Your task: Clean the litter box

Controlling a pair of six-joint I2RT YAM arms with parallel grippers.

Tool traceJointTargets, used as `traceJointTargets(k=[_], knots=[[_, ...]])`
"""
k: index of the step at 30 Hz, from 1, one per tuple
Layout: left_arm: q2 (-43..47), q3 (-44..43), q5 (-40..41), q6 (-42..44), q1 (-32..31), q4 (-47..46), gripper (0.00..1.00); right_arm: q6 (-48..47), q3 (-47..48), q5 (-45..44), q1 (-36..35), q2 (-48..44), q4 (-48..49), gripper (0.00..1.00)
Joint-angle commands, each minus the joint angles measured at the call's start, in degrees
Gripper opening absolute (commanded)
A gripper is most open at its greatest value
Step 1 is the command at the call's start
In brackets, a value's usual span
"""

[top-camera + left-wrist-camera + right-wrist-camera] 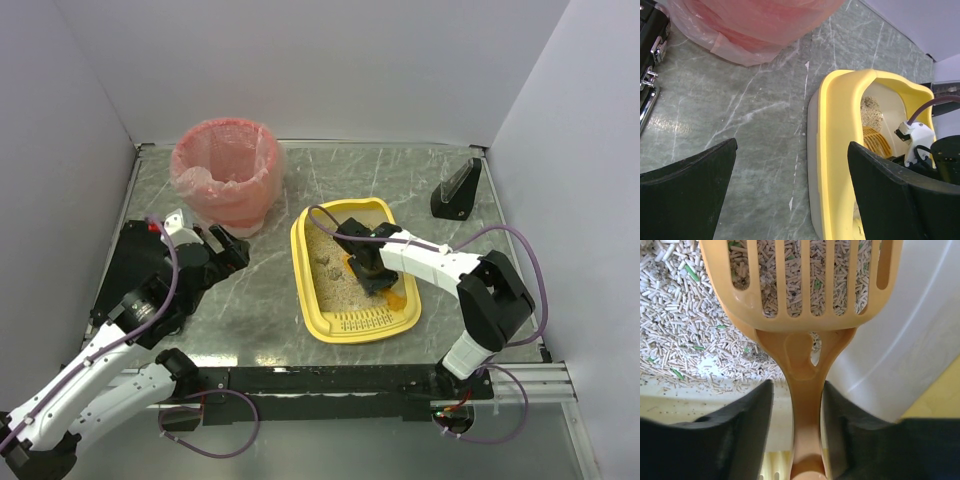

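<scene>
The yellow litter box [300,270] lies on the grey marbled table [260,300], a little to the right of the middle. Its slotted lip points to the near edge, where the arms are fixed. Inside there is beige pellet litter [685,315] with some green grains in it. The round basket with the pink liner [215,205] stands behind and to the left of the box, apart from it.

The right gripper [797,387] is down inside the box. The handle of the orange slotted scoop [805,370] runs between its two fingers. One finger [840,415] lies against the handle, and at the other I see a thin gap (so whether it really pinches the handle I cannot tell). The scoop's blade rests over the litter.

The left gripper [790,195] hangs above the table just beside the left wall of the box, its fingers [685,195] spread wide with nothing between them. A small black stand [457,190] sits in the far right corner.
</scene>
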State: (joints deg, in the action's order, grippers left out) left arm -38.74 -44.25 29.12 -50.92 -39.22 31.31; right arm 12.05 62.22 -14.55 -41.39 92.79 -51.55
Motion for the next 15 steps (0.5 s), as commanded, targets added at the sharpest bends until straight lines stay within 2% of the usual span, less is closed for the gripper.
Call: traceJointTargets(k=[1,3,9,15], knots=[[1.30,-0.31,-1.17,-0.06,-0.15,-2.04,0.97,2.18,0.01,-0.83,-0.27,-1.12,-0.92,0.40],[1.30,-0.05,-2.23,0.55,-0.15,-3.18,0.97,2.62,0.80,-0.14,-0.27,-3.04,-1.18,0.30],[-0.45,0.39,-5.91,2.48,-0.15,-6.52,0.97,3.85,3.26,5.49,-0.27,-6.83,-1.88,0.24],[-2.39,0.65,-12.14,5.38,-0.15,-11.78,0.97,5.96,3.44,7.41,0.16,-9.47,-2.60,0.21]])
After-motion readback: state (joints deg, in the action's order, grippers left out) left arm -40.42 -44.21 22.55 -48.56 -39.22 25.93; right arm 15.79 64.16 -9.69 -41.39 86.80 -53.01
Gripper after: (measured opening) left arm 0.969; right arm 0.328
